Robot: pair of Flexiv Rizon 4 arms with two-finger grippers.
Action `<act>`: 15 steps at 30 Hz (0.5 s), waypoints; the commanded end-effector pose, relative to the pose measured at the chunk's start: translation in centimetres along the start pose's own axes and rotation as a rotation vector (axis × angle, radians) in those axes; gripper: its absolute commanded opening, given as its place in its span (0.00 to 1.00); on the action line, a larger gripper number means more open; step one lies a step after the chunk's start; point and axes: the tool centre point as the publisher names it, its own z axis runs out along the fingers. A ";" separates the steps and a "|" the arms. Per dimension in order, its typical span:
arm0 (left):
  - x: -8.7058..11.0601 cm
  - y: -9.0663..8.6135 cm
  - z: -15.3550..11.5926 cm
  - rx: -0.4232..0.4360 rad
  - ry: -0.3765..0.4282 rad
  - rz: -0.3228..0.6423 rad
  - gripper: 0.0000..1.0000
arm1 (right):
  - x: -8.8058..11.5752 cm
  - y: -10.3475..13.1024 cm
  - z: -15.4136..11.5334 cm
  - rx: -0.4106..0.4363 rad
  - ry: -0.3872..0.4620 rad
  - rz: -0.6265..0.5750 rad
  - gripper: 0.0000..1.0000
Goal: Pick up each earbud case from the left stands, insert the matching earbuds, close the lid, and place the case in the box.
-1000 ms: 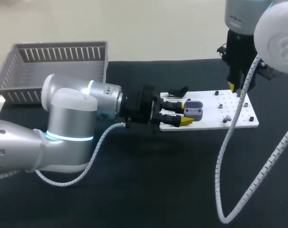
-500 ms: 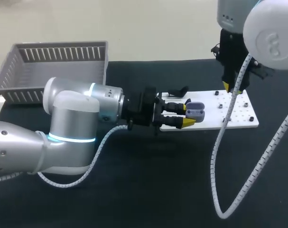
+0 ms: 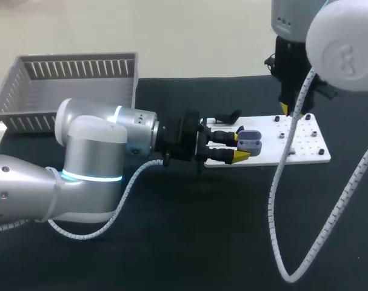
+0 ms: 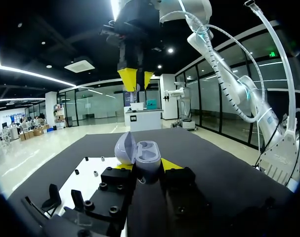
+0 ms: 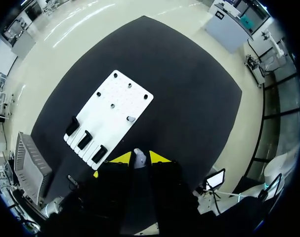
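Earbud case [image 3: 250,141], lid open, over white board [image 3: 308,151] | left gripper [image 3: 239,143] clamped on it | right gripper [image 4: 137,81] above board, pinching earbud [image 5: 139,157]

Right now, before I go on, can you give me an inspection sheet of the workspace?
Surface: black table with a white board on it.
Job's things: open case; earbud; grey piece on board, perhaps an earbud; three stands; box.
Clutter: nothing seen.
Grippers: left gripper shut on case; right gripper shut on earbud, above board.
Cables: right cable hangs across board; left cable loops onto table.
Surroundings: lab with desks, other robots and people far off.
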 end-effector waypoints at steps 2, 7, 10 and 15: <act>0.1 -0.2 0.0 -0.007 -0.003 0.003 0.00 | 1.6 0.1 -0.7 0.011 -0.066 0.002 0.00; 0.1 -0.2 0.0 -0.007 -0.003 0.003 0.00 | 2.9 0.4 -0.9 0.031 -0.110 -0.015 0.00; 0.1 -0.2 0.0 -0.007 -0.003 0.003 0.00 | 3.5 0.6 -0.7 0.043 -0.116 -0.031 0.00; 0.1 -0.2 0.0 -0.007 -0.003 0.003 0.00 | 4.8 1.0 -0.3 0.047 -0.112 -0.064 0.00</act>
